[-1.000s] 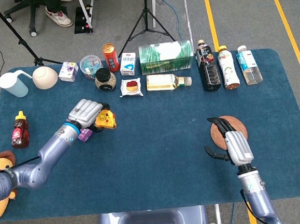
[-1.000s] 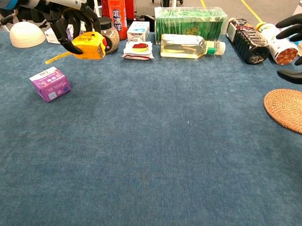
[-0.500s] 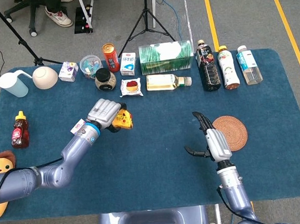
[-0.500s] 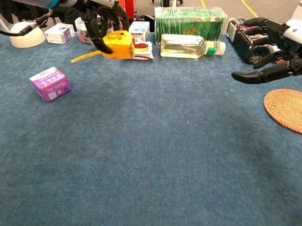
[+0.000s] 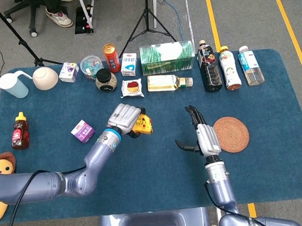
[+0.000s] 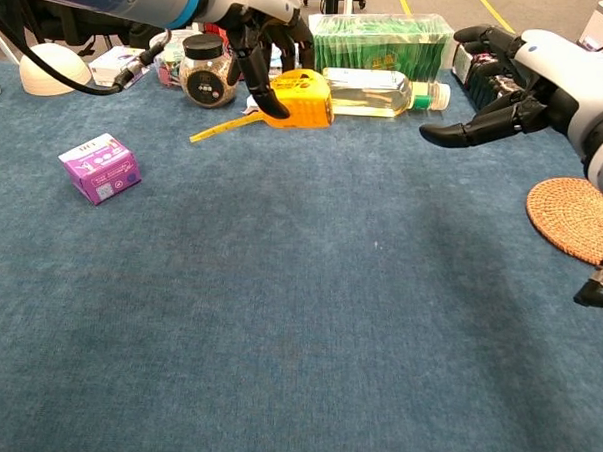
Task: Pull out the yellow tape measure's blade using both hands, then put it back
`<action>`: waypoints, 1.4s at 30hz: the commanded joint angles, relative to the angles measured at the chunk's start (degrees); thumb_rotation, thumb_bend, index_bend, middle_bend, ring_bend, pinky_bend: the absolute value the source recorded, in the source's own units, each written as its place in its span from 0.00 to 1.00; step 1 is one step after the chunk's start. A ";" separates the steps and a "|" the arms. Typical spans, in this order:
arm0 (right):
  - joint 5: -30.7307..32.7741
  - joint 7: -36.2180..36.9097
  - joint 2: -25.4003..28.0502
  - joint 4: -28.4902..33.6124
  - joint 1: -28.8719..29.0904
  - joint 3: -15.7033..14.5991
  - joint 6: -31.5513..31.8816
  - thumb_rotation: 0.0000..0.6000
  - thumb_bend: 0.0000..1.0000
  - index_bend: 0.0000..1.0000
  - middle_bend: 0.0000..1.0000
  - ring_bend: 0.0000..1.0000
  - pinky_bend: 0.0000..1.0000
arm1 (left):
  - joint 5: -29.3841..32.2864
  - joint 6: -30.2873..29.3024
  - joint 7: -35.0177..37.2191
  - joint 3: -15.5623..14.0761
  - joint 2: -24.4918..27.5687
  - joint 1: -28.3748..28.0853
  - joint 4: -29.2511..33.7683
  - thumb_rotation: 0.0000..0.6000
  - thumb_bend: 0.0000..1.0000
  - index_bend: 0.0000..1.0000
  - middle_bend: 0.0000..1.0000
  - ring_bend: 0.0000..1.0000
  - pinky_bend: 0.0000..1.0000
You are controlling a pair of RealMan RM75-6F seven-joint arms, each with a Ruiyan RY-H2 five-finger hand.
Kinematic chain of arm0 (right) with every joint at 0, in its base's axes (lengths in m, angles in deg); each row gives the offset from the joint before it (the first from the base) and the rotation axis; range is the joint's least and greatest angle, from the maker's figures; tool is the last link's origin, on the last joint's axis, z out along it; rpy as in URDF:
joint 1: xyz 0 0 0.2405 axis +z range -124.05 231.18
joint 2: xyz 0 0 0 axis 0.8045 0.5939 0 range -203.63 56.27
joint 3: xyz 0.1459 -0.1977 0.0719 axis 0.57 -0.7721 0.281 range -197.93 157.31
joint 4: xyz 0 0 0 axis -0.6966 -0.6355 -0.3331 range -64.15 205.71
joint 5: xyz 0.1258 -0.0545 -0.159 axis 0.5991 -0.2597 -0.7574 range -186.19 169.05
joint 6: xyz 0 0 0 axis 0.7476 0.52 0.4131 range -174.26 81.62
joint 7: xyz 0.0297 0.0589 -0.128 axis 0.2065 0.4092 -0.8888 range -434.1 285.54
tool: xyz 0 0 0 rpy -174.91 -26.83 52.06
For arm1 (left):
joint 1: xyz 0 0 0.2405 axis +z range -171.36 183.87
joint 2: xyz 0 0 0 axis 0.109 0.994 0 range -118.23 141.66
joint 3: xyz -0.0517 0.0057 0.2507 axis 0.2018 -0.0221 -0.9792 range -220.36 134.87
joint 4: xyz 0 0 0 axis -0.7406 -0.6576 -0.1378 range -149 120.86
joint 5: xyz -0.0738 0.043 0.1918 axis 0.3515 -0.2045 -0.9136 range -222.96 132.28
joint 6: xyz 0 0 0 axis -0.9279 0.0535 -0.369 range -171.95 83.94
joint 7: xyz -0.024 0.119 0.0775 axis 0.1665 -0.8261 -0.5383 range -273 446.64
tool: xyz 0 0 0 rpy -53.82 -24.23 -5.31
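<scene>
My left hand [image 5: 125, 118] grips the tape [image 6: 301, 99] above mid-table; a short blade [image 6: 224, 130] hangs out, thin, springy, probably slick; my right hand [image 5: 204, 136] is open, fingers spread; I judge the blade's tip the place to pinch.

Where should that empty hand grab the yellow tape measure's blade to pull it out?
Probably at the blade's free tip. The left hand grips the tape measure from above, and a short strip pokes out on its left in the chest view. The open right hand is on the far side, so it would have to cross over, or the case be turned.
</scene>
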 commanded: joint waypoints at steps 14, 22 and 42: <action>3.79 -2.82 -4.85 -4.28 3.01 1.03 0.26 0.91 0.25 0.00 0.01 0.06 0.24 | 3.51 -1.60 -1.23 1.86 -3.67 -2.09 -2.30 1.00 0.35 0.56 0.43 0.37 0.48; 4.87 -3.54 -6.58 -5.56 4.09 1.63 0.51 0.91 0.25 0.00 0.01 0.06 0.24 | 4.87 -2.11 -1.88 2.51 -6.45 -2.84 -5.12 1.00 0.35 0.56 0.43 0.37 0.48; 5.88 -4.85 -11.58 -10.64 6.71 3.75 2.65 0.90 0.23 0.00 0.00 0.02 0.24 | 8.37 -4.31 -4.50 5.52 -12.00 -4.24 -9.61 1.00 0.35 0.56 0.43 0.37 0.49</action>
